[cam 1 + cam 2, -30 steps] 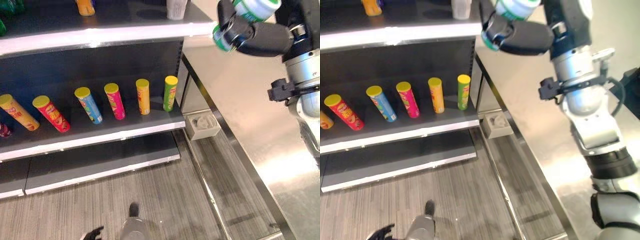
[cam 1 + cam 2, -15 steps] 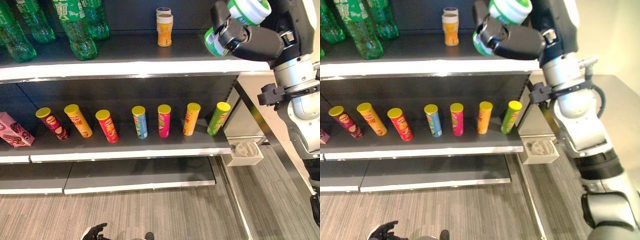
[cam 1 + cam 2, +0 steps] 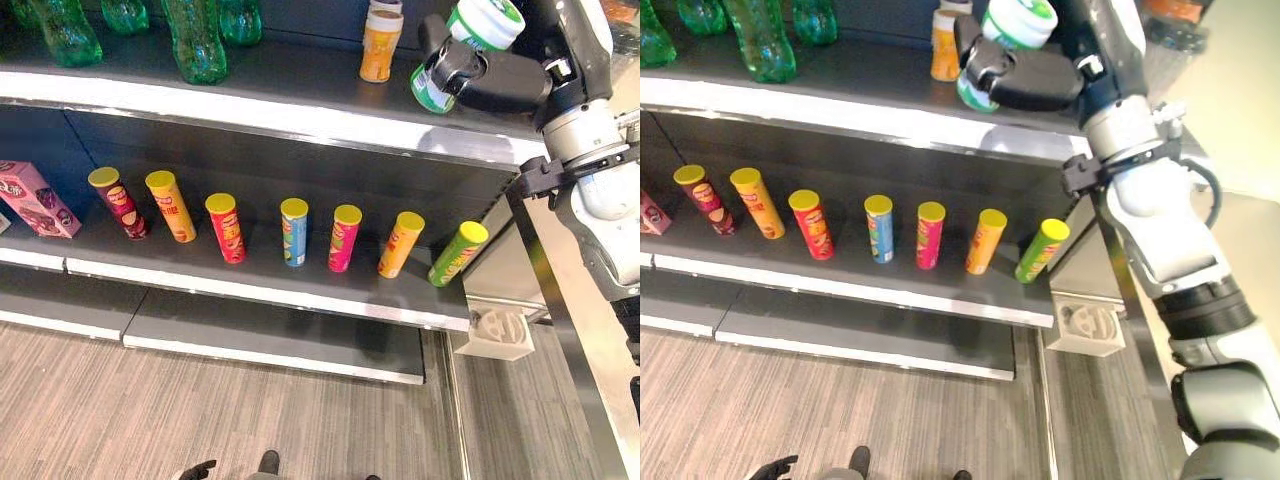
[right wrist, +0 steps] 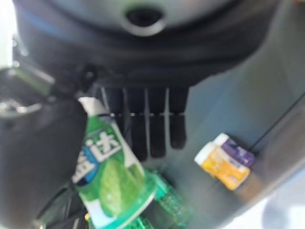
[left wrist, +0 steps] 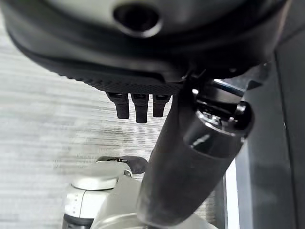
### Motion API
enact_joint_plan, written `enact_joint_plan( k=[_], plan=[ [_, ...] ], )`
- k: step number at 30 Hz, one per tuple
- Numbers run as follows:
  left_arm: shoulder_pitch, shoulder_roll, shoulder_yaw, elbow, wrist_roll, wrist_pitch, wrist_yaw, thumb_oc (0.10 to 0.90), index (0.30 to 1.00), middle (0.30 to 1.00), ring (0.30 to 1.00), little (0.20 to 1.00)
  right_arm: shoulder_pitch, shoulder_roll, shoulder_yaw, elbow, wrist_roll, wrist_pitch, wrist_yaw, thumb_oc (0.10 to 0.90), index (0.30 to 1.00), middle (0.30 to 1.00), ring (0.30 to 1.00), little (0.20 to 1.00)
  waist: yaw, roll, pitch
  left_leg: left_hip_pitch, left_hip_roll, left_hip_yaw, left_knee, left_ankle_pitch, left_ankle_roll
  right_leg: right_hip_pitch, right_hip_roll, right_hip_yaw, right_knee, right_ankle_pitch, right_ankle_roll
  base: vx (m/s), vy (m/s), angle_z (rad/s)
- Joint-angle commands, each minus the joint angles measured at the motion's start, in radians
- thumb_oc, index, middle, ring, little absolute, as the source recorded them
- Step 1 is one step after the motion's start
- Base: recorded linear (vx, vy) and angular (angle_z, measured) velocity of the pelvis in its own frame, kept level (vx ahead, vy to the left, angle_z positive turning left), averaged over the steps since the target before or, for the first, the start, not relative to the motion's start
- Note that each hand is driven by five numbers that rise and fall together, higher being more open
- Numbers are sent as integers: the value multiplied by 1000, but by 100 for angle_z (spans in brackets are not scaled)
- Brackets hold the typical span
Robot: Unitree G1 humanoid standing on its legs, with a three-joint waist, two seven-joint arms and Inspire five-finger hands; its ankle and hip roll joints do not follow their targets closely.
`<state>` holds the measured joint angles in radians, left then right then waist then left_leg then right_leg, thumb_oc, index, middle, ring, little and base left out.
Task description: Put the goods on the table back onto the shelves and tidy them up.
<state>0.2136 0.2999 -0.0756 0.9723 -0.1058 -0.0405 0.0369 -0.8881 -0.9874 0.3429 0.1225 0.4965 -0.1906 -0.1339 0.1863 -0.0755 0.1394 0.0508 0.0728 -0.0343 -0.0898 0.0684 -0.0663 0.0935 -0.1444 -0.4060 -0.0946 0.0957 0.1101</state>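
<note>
Currently the right hand is clenched around a green-and-white canister, held tilted over the right end of the top shelf, just right of the orange jar standing there. Looks like light rigid plastic with a smooth label, so probably slippery; a mid-body wrap is the sensible hold, clear of the lid. The left hand hangs low over the floor, fingers relaxed, holding nothing.

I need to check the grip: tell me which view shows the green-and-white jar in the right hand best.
The right wrist view: the green-and-white jar sits close up, between the thumb and the fingers of the right hand. Both eye views show it from farther off, its white lid up, held above the top shelf beside an orange jar.
</note>
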Motion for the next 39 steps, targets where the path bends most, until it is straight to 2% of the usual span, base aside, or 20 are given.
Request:
enact_joint_plan(
  k=[1,10,17,26,39],
  plan=[
    [-24,72,-58,23,-15,-30,13,800,900,900,900,900,-185,-33,11,54,64,-50,-29,400,300,300,300,300,39,-30,-85,-2,10,38,2,-65,-40,34,-86,-33,12,-31,86,13,-25,31],
    [-13,67,-25,28,-98,-34,23,800,900,900,900,900,-299,-11,121,245,51,-30,-25,400,300,300,300,300,82,-43,-78,-10,10,0,3,-63,-44,56,-85,-84,16,-41,84,14,-19,17],
    [-14,66,2,50,-127,-42,39,800,900,900,900,900,-340,12,174,362,-87,8,-41,400,300,300,300,300,109,-42,-79,-26,-2,-18,2,-59,-39,58,-96,-117,15,-35,88,11,1,15],
    [-36,77,-30,3,-139,-56,36,800,900,900,900,900,-383,46,216,462,-212,39,-60,400,300,300,300,300,117,-29,-85,-44,-15,-32,2,-57,-38,59,-109,-139,10,-24,95,9,2,5],
    [-48,84,-62,-17,-127,-55,36,800,900,900,900,900,-408,73,212,546,-269,58,-93,400,300,300,300,300,107,-27,-85,-46,-14,-34,2,-63,-37,60,-106,-143,11,-28,92,9,-2,3]
  ],
)
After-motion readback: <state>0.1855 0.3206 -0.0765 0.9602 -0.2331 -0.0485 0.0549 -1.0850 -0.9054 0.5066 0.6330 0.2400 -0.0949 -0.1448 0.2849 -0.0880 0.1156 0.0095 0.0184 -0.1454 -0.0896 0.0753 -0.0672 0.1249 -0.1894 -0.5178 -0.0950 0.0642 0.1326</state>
